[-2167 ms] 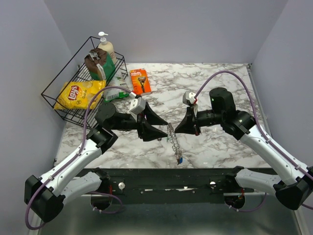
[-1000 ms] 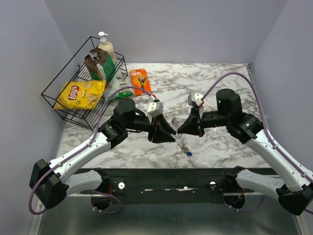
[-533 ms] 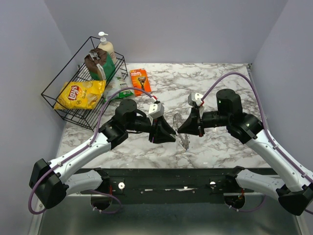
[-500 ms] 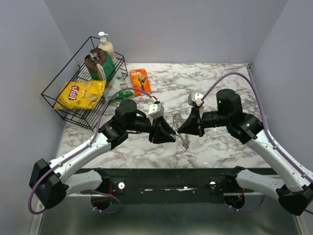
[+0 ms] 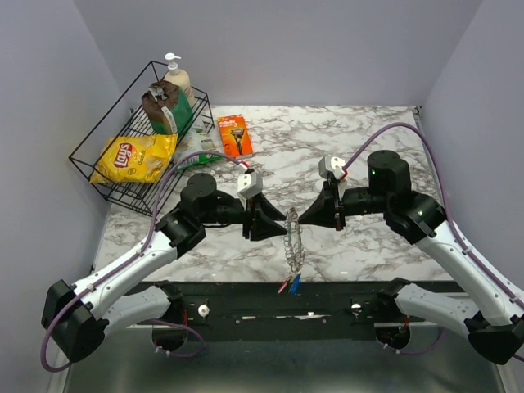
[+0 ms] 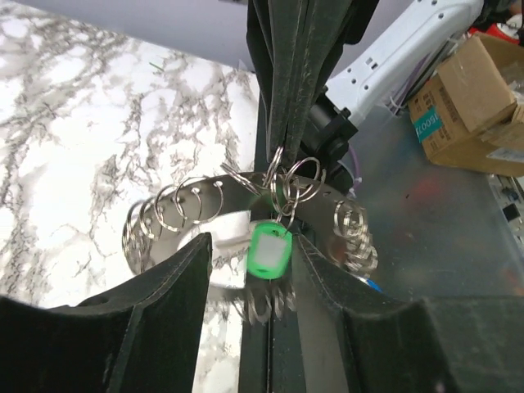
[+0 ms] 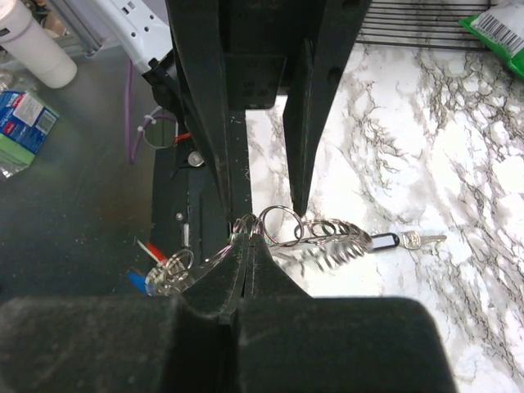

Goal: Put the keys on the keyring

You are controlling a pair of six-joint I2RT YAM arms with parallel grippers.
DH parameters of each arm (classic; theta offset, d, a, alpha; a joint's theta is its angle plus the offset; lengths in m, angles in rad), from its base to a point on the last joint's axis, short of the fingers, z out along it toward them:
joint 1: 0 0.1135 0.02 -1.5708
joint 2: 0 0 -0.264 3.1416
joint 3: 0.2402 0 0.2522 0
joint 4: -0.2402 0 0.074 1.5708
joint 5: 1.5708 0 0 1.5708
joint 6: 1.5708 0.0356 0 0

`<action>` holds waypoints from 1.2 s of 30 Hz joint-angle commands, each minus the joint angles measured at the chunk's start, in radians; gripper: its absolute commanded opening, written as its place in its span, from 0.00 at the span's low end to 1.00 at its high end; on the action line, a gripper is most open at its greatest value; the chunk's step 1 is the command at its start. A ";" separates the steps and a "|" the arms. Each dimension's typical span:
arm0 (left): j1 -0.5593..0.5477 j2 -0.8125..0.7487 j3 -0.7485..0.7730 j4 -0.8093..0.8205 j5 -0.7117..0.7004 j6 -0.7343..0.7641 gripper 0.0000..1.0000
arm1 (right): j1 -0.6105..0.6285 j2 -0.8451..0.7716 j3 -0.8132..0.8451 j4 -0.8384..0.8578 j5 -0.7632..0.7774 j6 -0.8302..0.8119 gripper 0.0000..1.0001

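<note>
The keyring [image 5: 293,239], a grey wire coil, hangs in the air between my two grippers. My right gripper [image 5: 304,216] is shut on its top loops, as the right wrist view [image 7: 246,236] also shows. Red and blue key tags [image 5: 286,285] dangle from its lower end. A green key tag [image 6: 268,251] hangs from the coil [image 6: 176,214] between my left gripper's open fingers [image 6: 168,282]. My left gripper [image 5: 277,223] is open just left of the ring and grips nothing. A slim silver key with a dark oval loop [image 7: 399,241] lies on the marble under the ring.
A black wire basket [image 5: 98,160] at the back left holds a yellow chips bag [image 5: 131,157] and a soap bottle [image 5: 178,79]. An orange razor pack [image 5: 234,134] lies beside it. The table's front edge and black rail [image 5: 270,288] run right below the hanging tags.
The keyring, tilted over the marble before, now hangs straight down with its red and blue tags near the front edge. My left gripper has drawn back a little to the left.
</note>
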 commanded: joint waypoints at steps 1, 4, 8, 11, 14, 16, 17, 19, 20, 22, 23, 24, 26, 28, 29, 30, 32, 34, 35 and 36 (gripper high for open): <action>0.049 -0.082 -0.036 0.098 -0.042 -0.117 0.56 | 0.008 -0.022 0.009 0.038 -0.025 0.006 0.01; 0.080 -0.106 -0.033 0.063 -0.076 -0.142 0.62 | 0.008 -0.021 0.011 0.039 -0.026 0.006 0.01; 0.094 -0.050 0.057 -0.077 -0.156 -0.183 0.65 | 0.008 -0.012 0.013 0.039 -0.028 0.006 0.01; 0.097 0.010 0.111 -0.129 -0.151 -0.232 0.66 | 0.007 -0.005 0.013 0.039 -0.026 0.007 0.01; 0.095 0.051 0.140 -0.131 -0.111 -0.298 0.67 | 0.010 -0.001 0.011 0.038 -0.019 0.007 0.01; 0.097 0.064 0.153 -0.117 -0.088 -0.341 0.69 | 0.010 -0.001 0.009 0.036 -0.012 0.009 0.01; 0.097 0.068 0.157 -0.106 -0.079 -0.355 0.69 | 0.008 -0.001 0.009 0.036 -0.012 0.009 0.01; 0.097 0.070 0.162 -0.083 -0.067 -0.387 0.70 | 0.008 0.002 0.009 0.035 -0.011 0.009 0.01; 0.097 0.070 0.165 -0.076 -0.056 -0.395 0.70 | 0.008 0.002 0.009 0.036 -0.011 0.010 0.01; 0.097 0.075 0.173 -0.073 -0.057 -0.404 0.71 | 0.008 0.004 0.009 0.035 -0.011 0.010 0.01; 0.097 0.081 0.179 -0.071 -0.054 -0.410 0.72 | 0.010 0.004 0.011 0.035 -0.008 0.012 0.01; 0.098 0.082 0.180 -0.070 -0.053 -0.412 0.72 | 0.008 0.007 0.011 0.035 -0.009 0.012 0.01; 0.097 0.094 0.188 -0.076 -0.050 -0.417 0.72 | 0.008 0.005 0.009 0.035 -0.003 0.012 0.01; 0.097 0.102 0.194 -0.095 -0.054 -0.414 0.72 | 0.008 0.007 0.011 0.035 -0.003 0.012 0.01; 0.097 0.110 0.199 -0.106 -0.061 -0.407 0.72 | 0.008 0.007 0.009 0.035 -0.002 0.010 0.01; 0.097 0.113 0.202 -0.115 -0.065 -0.398 0.71 | 0.008 0.008 0.009 0.035 -0.002 0.012 0.01; 0.097 0.121 0.206 -0.134 -0.067 -0.394 0.70 | 0.008 0.013 0.009 0.035 0.004 0.012 0.01; 0.097 0.122 0.211 -0.155 -0.076 -0.380 0.68 | 0.008 0.016 0.008 0.035 0.009 0.014 0.01; 0.097 0.125 0.217 -0.155 -0.080 -0.372 0.67 | 0.008 0.019 0.006 0.035 0.011 0.014 0.01; 0.097 0.127 0.217 -0.181 -0.085 -0.366 0.66 | 0.007 0.022 0.003 0.035 0.014 0.014 0.01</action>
